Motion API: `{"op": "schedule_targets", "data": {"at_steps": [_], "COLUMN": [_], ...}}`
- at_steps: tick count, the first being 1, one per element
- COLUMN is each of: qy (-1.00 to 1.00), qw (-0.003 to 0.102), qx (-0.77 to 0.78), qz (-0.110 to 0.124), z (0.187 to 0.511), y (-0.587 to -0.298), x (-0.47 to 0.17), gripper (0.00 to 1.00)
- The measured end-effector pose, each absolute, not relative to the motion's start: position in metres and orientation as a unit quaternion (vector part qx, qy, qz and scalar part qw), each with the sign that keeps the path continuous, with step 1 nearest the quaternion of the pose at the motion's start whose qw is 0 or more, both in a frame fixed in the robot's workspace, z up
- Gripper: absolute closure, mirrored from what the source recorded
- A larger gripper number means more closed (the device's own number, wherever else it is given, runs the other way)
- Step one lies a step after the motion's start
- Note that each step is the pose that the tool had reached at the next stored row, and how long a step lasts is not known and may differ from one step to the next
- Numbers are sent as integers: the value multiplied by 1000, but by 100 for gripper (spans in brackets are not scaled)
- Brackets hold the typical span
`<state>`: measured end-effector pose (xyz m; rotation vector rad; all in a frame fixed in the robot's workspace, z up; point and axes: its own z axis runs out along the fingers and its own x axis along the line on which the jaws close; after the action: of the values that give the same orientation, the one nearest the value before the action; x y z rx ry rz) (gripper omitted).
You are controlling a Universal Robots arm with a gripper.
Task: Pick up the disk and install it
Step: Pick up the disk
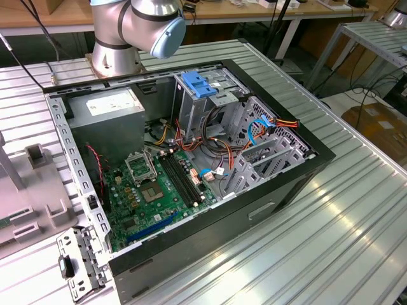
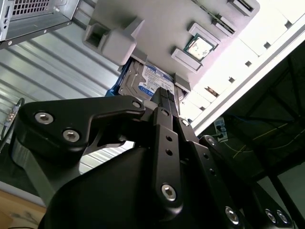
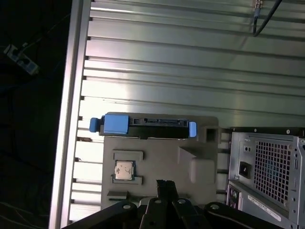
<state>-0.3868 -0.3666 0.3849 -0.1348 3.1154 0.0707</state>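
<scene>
In the exterior view, an open black desktop computer case (image 1: 299, 170) was seen on a ribbed aluminium table (image 1: 337, 248), its green motherboard exposed, with the grey robot arm (image 1: 127, 28) mounted behind it and a grey moulded plastic fixture (image 1: 38, 203) at the exterior view's left. In the second wrist view, the black gripper (image 2: 163, 93) was shown closed and empty, apart from the flat silver-metal disk (image 2: 143, 82) lodged in that fixture; its white-and-blue label was revealed here. In the first wrist view, the disk's blue plastic carrier (image 3: 115, 124) was laid out along the fixture's edge, near a small square silver processor chip (image 3: 124, 170). A clean pick-up was judged to require the gripper to be opened, centred and squared to that carrier.
</scene>
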Motion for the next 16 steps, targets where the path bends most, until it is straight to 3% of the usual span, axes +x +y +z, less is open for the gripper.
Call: {"op": "schedule_targets", "data": {"at_steps": [16], "qy": [996], "qw": [10], "qx": [-90], "qz": [23], "z": [385], "y": [-367], "x": [-387], "gripper": [89]}}
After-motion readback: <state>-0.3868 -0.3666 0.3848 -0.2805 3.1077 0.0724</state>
